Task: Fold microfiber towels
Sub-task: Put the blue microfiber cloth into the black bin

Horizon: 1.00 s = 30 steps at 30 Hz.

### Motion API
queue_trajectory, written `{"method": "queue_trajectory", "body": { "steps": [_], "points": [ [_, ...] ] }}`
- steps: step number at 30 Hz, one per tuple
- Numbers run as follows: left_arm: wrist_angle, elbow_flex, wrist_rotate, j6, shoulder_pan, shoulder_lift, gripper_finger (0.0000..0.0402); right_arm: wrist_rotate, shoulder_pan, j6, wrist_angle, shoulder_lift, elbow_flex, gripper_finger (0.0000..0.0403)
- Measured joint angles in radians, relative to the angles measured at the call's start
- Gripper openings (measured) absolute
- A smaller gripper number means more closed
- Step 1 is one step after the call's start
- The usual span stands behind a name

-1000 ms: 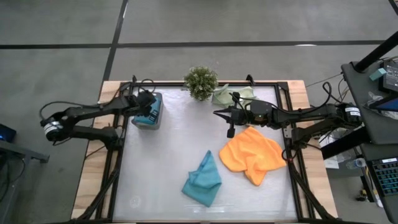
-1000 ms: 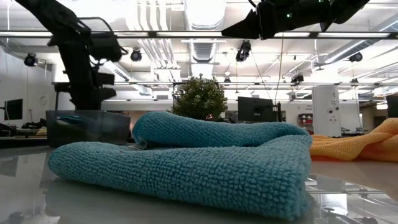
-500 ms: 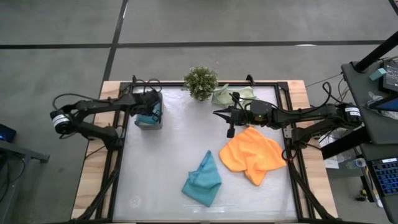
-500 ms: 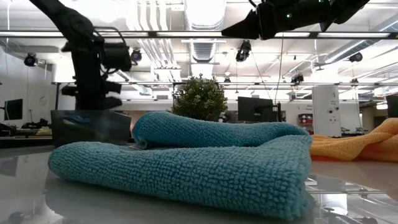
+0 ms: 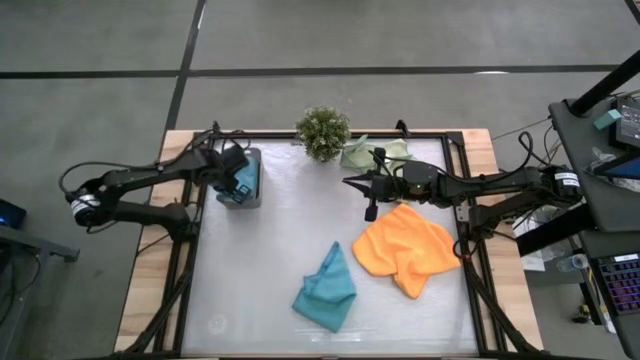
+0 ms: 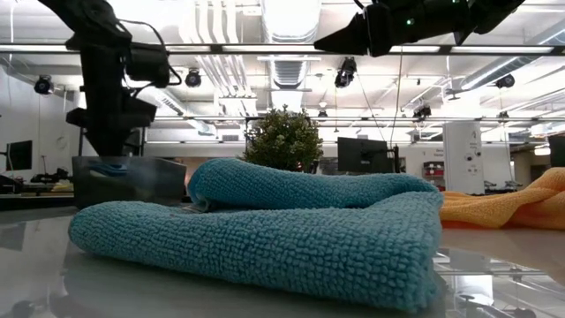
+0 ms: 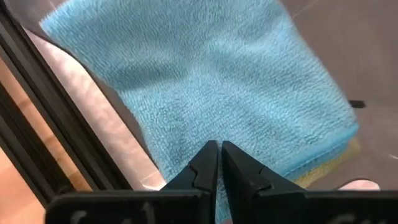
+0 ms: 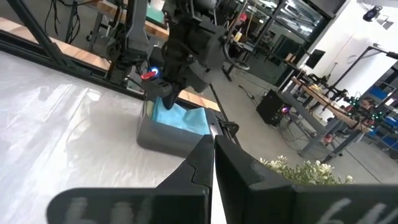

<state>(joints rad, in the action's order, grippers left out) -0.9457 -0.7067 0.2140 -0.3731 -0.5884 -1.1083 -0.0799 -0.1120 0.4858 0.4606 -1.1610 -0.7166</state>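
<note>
A folded teal towel [image 7: 205, 81] lies in the dark grey tray [image 5: 256, 200] at the table's far left, on top of a pale green towel whose edge [image 7: 323, 171] peeks out beneath it. My left gripper [image 7: 219, 149] is shut and points steeply down over this stack. My right gripper [image 5: 347, 183] is shut and hovers level above the table's middle, holding nothing. A crumpled orange towel [image 5: 405, 250] and a loosely bunched teal towel [image 5: 327, 285] lie on the table. A sage-green towel [image 5: 362, 153] lies beside the plant. My left gripper's shut fingertips come from above at the top face of the folded teal towel [image 7: 214, 127] in the tray. I cannot tell whether they touch it.
A small bushy plant [image 5: 322, 132] stands at the far edge, in the middle. A black frame [image 5: 190, 260] runs around the white table top. The low view is filled by the teal towel [image 6: 265, 230] close to the camera.
My left gripper has stayed over the tray and tipped to point more steeply down, shifting a little toward the table's near edge. The towels lie as before.
</note>
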Motion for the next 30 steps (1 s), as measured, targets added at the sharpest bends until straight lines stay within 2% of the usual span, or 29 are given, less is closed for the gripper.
{"method": "queue_trajectory", "body": {
  "steps": [12,19,21,24,30],
  "points": [
    [0.016,0.026,-0.041,-0.013,0.001,-0.112,0.0008,0.000,0.000,-0.003,0.002,0.000,0.000,0.0009],
    [0.013,-0.037,-0.050,-0.011,0.002,-0.085,0.0008,0.000,0.000,-0.003,0.001,0.000,0.001,0.0009],
    [0.022,-0.051,-0.079,-0.012,0.004,-0.074,0.0008,0.000,0.000,0.000,0.001,0.000,0.001,0.0009],
    [0.037,-0.050,-0.139,-0.022,0.011,-0.073,0.0008,0.000,0.000,0.003,0.001,0.000,0.001,0.0009],
    [0.126,-0.013,-0.152,-0.064,0.037,-0.090,0.0008,0.000,0.000,0.002,0.001,0.000,0.001,0.0009]
  ]
}}
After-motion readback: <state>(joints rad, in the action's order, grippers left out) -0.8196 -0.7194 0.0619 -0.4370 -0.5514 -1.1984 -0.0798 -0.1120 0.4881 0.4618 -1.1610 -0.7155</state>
